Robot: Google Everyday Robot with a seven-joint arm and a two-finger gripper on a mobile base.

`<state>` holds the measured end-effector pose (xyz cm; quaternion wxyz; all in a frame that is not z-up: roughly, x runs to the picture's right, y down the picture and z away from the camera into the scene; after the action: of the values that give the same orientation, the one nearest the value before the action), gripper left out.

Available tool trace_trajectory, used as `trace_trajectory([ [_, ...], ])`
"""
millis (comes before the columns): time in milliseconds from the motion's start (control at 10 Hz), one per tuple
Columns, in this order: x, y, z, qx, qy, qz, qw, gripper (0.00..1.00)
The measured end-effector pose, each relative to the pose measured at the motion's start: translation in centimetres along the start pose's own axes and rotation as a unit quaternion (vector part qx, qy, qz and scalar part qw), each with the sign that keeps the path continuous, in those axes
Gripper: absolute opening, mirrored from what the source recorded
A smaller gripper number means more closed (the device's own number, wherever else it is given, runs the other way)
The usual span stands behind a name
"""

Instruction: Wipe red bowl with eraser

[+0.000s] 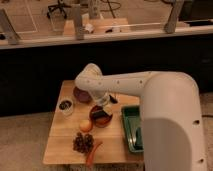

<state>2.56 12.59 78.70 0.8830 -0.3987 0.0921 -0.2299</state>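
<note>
Finds gripper (104,105) low over red bowl (98,120), near purple bowl (80,95) on wooden table (60,145); cannot tell its grip state.

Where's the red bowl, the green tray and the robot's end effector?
red bowl (96,122): camera view, front rim.
green tray (124,128): camera view, left rim.
end effector (103,107): camera view, tip, over the red bowl.

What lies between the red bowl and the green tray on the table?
Nothing: the camera view shows only a bare strip of wooden table between the red bowl and the green tray. The gripper is above the bowl's far edge.
</note>
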Motion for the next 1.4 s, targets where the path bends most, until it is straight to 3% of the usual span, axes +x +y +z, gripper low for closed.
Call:
trace_trajectory([
  [300, 0.1, 2.8, 0.1, -0.003, -0.012, -0.008, 0.9999, 0.00],
  [600, 1.6, 3.1, 0.7, -0.009, -0.005, -0.003, 0.9999, 0.00],
  [1100, 3.7, -0.3, 1.0, -0.010, 0.029, 0.023, 0.9993, 0.00],
  [1400, 3.1, -2.0, 0.3, -0.005, 0.038, 0.023, 0.9990, 0.00],
])
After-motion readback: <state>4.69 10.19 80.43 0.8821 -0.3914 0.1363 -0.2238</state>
